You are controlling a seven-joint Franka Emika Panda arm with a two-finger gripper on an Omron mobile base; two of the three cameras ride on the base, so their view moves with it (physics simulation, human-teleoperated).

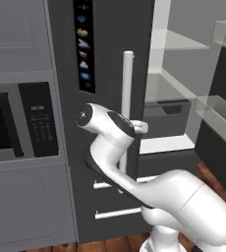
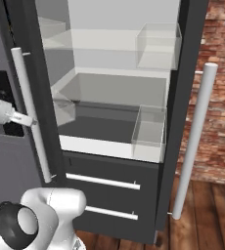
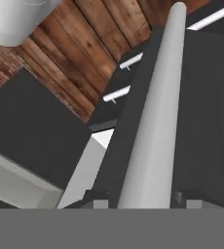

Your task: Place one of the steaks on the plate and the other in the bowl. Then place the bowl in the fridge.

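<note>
Left base view: my white arm reaches to the fridge [image 1: 115, 49], my pincer [image 1: 143, 127] at the left door's silver handle [image 1: 127, 88]; the right door stands open, so opening seems underway.

Right base view: bare clear shelves [image 2: 119, 88], no bowl inside yet.

Hand view: the handle runs between my fingertips; I cannot tell whether they pinch it. Steaks, bowl, plate: whereabouts unknown.

Matt dark-grey fridge [image 2: 109, 195] with smooth silver handle [image 3: 153, 136] — clear glassy shelves [image 2: 156, 46], wood-plank floor [image 3: 99, 29].
</note>
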